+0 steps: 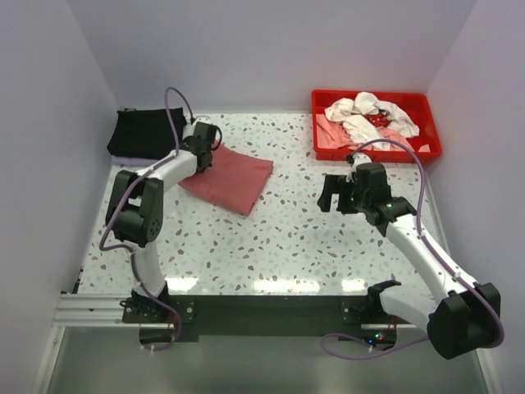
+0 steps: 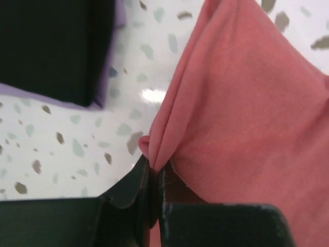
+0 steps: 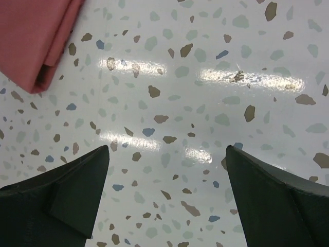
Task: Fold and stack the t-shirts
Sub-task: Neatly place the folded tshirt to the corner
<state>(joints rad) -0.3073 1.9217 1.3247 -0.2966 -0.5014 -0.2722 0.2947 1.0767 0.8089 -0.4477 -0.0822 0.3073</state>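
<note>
The speckled desk (image 1: 287, 238) is carrying everything. At its far right corner the red tray (image 1: 410, 97) is sitting, and inside it the white t-shirts (image 1: 369, 115) and a pale pink t-shirt (image 1: 332, 135) are lying crumpled together. The brick-red t-shirt (image 1: 234, 176) is lying folded on the left half of the desk, with one corner pointing toward the middle. The black t-shirt (image 1: 143, 131) is resting folded at the far left corner, and a thin pale purple layer (image 2: 105, 77) is showing under its edge. The two shirts are lying near each other but are not touching.

The left end effector (image 2: 154, 167) is reaching to the left edge of the brick-red t-shirt, and its jaws are pinching a small fold of that cloth between them. The right end effector (image 3: 167, 154) is hanging over bare desk near the tray, with its fingers spread wide apart and holding nothing. In the right wrist view, a folded corner of the brick-red t-shirt is showing at the upper left.
</note>
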